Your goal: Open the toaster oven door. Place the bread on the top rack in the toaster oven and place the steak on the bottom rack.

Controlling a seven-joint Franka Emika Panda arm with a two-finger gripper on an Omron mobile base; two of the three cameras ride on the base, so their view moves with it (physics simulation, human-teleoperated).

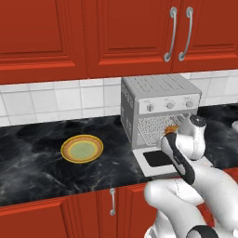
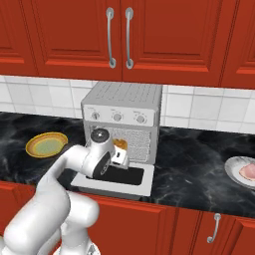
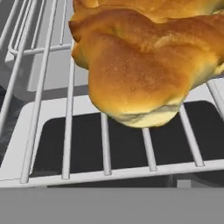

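The toaster oven (image 1: 158,93) (image 2: 124,99) stands on the counter with its door (image 1: 155,160) (image 2: 130,175) folded down flat, black window up. The golden-brown bread (image 3: 140,65) (image 2: 120,145) (image 1: 171,128) is held in my gripper by a silver wire rack (image 3: 105,151) at the oven's mouth; which rack it is I cannot tell. My gripper (image 2: 119,152) (image 1: 169,135) holds the bread between its fingers. The pinkish steak (image 2: 248,172) rests on a white-grey plate (image 2: 234,172) far to the right.
A yellow-rimmed, green-centred plate (image 1: 82,149) (image 2: 46,144) sits on the dark marble counter left of the oven. Red wall cabinets hang above, and red base cabinets run below the counter edge. My white arm crosses in front of the lowered door.
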